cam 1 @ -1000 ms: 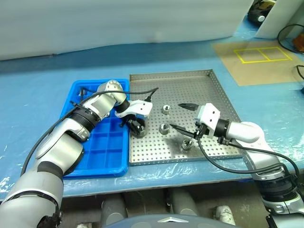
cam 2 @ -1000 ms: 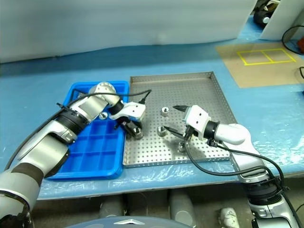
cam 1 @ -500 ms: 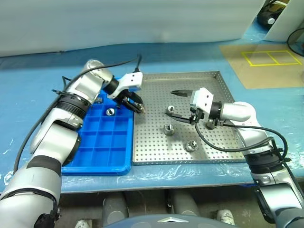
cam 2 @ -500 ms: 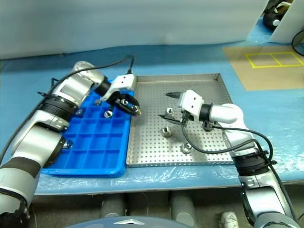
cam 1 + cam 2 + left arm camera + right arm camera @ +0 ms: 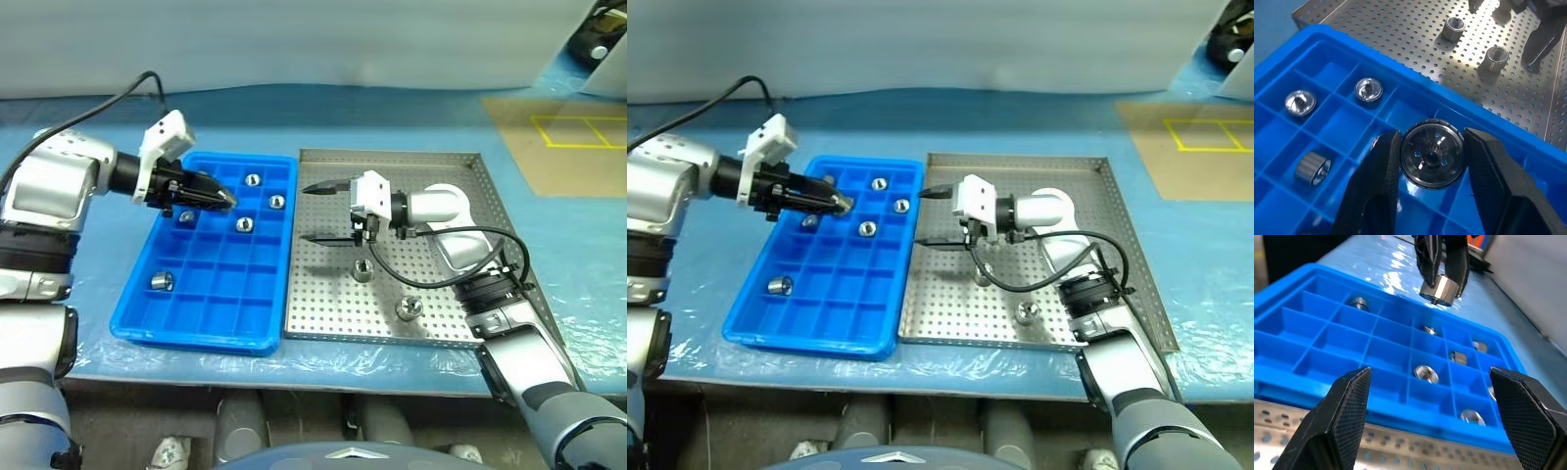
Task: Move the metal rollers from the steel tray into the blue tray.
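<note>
My left gripper (image 5: 223,200) is shut on one metal roller (image 5: 1432,154) and holds it just above the blue tray (image 5: 217,305), over its far middle compartments. Several metal rollers lie in the tray's cells, among them one (image 5: 244,224) close to the gripper's tip and one (image 5: 162,281) near the left wall. My right gripper (image 5: 315,211) stands open and empty over the left part of the steel tray (image 5: 443,262), pointing towards the blue tray. Two rollers (image 5: 361,269) (image 5: 409,308) rest on the perforated floor, nearer than the gripper.
Both trays sit side by side on a table under blue plastic sheeting (image 5: 88,294). A brown board with yellow tape (image 5: 563,147) lies at the far right. A black cable (image 5: 431,279) loops over the steel tray from my right wrist.
My left gripper has risen and swung left with the roller, from the steel tray's left edge to above the blue tray. The open right gripper has moved left across the steel tray. The camera shifted.
</note>
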Controlling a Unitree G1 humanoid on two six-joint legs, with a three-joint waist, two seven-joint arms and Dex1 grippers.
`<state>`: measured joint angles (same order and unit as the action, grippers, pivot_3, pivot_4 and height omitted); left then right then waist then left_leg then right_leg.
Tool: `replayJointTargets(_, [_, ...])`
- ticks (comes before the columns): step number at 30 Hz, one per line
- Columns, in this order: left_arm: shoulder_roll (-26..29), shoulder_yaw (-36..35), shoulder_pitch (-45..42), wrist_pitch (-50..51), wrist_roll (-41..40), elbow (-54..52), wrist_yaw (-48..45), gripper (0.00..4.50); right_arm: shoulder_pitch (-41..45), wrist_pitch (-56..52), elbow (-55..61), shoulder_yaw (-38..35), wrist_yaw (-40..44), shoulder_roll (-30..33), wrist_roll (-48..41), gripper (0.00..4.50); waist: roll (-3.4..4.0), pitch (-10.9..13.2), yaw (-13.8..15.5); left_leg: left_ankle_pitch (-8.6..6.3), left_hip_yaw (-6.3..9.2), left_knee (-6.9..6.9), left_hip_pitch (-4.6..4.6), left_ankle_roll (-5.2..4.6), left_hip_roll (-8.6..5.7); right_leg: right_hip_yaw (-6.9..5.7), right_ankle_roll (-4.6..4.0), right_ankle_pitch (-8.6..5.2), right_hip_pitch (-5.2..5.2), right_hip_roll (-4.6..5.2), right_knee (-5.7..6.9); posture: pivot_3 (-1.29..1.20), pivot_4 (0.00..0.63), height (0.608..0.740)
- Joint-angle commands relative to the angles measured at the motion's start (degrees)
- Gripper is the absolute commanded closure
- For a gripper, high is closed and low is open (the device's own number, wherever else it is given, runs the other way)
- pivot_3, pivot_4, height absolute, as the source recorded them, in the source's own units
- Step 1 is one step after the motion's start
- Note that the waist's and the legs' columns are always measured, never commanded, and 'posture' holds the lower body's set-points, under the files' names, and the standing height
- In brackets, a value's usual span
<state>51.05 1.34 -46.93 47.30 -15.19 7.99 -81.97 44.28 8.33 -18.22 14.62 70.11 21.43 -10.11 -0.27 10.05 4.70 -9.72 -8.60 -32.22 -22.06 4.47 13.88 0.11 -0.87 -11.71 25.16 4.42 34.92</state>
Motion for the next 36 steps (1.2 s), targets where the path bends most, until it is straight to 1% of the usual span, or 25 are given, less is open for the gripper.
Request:
replayJointTargets(1, [3.97, -9.65, 6.71, 6.66, -6.34, -10.91, 3.12, 2.87, 3.78, 2.21, -2.78, 0.31, 2.97, -2.85, -1.62, 0.52, 0.0, 0.0, 0.74, 0.0, 0.02, 0.0, -0.01, 0.0, 0.01, -0.04, -0.02, -0.01, 0.01, 0.02, 0.0, 0.25, 0.15, 0.74])
replayJointTargets(3, [4.98, -12.68, 11.03, 8.25, -8.59, -14.9, 4.91, 2.87, 4.86, 2.76, -4.46, 0.26, 4.18, -4.03, -1.66, 0.52, 0.0, 0.0, 1.01, 0.0, 0.05, 0.03, -0.03, 0.01, 0.05, -0.1, -0.08, -0.05, 0.03, 0.07, 0.02, 0.27, 0.15, 0.74])
replayJointTargets(6, [5.91, -20.28, 23.13, 10.12, -12.33, -22.93, 6.27, 2.87, 6.19, -3.46, -3.76, -0.94, 6.53, -6.72, -5.91, 0.52, 0.0, 0.0, 1.39, 0.01, 0.11, 0.03, -0.09, 0.03, 0.07, -0.17, -0.15, -0.09, 0.02, 0.11, 0.06, 0.3, 0.15, 0.74])
replayJointTargets(10, [5.05, -26.55, 34.45, 10.95, -16.02, -29.43, 8.93, 2.87, 6.18, -5.13, -3.45, -0.31, 8.59, -7.73, -6.38, 0.52, -0.05, 0.02, 2.49, 0.02, 0.22, 0.02, -0.2, 0.05, 0.14, -0.32, -0.18, -0.12, 0.02, 0.09, 0.07, 0.33, 0.15, 0.74])
replayJointTargets(14, [2.96, -28.94, 39.8, 10.06, -18.68, -31.93, 12.76, 2.87, 5.46, -5.6, -3.14, 0.13, 9.72, -8.22, -6.11, 0.52, -0.05, 0.02, 3.8, 0.02, 0.23, 0.01, -0.16, 0.05, 0.21, -0.33, -0.21, -0.14, -0.01, 0.09, 0.13, 0.34, 0.15, 0.74])
replayJointTargets(18, [1.08, -27.52, 42.91, 7.75, -19.63, -33.51, 15.65, 2.87, 5.15, -5.91, -3.27, 0.06, 10.12, -8.31, -5.76, 0.52, -0.05, 0.02, 4.34, 0.06, 0.23, -0.09, -0.06, 0.11, 0.22, -0.26, -0.21, -0.14, -0.02, 0.11, 0.37, 0.33, 0.15, 0.74])
replayJointTargets(21, [-1.32, -24.55, 42.71, 3.91, -17.63, -31.13, 19.29, 2.87, 5.03, -5.69, -3.46, -0.15, 9.7, -8.14, -5.29, 0.52, -0.05, 0.02, 4.38, 0.08, 0.23, -0.11, 0.01, 0.15, 0.22, -0.22, -0.21, -0.14, -0.01, 0.1, 0.52, 0.32, 0.15, 0.74])
replayJointTargets(24, [-2.54, -20.88, 40.64, 0.82, -15.36, -27.06, 22.38, 2.87, 4.91, -5.53, -3.6, -0.56, 9.06, -7.76, -4.91, 0.52, -0.05, 0.01, 4.26, 0.11, 0.23, -0.1, 0.07, 0.2, 0.24, -0.19, -0.21, -0.14, 0.0, 0.08, 0.62, 0.3, 0.15, 0.74])
replayJointTargets(26, [-3.97, -19.16, 37.31, -0.21, -14.91, -23.86, 24.76, 2.87, 4.75, -5.1, -3.75, -0.79, 8.59, -7.28, -4.45, 0.52, -0.06, 0.01, 4.34, 0.13, 0.23, -0.11, 0.08, 0.22, 0.25, -0.16, -0.21, -0.14, 0.01, 0.05, 0.65, 0.29, 0.15, 0.74])
replayJointTargets(30, [-7.54, -15.34, 29.41, -7.94, -11.09, -15.25, 28.21, 2.87, 4.34, -4.57, -3.79, -1.25, 7.28, -6.47, -3.83, 0.52, -0.07, 0.0, 4.16, 0.16, 0.23, -0.25, 0.02, 0.26, 0.3, -0.15, -0.21, -0.14, 0.03, 0.0, 0.71, 0.25, 0.15, 0.74])
replayJointTargets(33, [-9.24, -12.51, 24.7, -9.79, -10.49, -10.8, 28.03, 2.87, 3.5, -4.3, -2.9, -1.2, 6.61, -5.73, -3.47, 0.52, -0.1, -0.02, 3.97, 0.25, 0.23, -0.32, 0.02, 0.43, 0.3, -0.14, -0.21, -0.14, 0.03, -0.01, 0.75, 0.22, 0.15, 0.74])
replayJointTargets(36, [-7.97, -8.2, 24.11, -10.56, -8.73, -8.87, 25.67, 2.87, 2.53, -4.66, -1.44, -1.2, 5.81, -5.09, -3.46, 0.52, -0.11, -0.03, 3.68, 0.25, 0.23, -0.33, 0.02, 0.43, 0.29, -0.12, -0.21, -0.14, 0.04, -0.04, 0.74, 0.19, 0.15, 0.74])
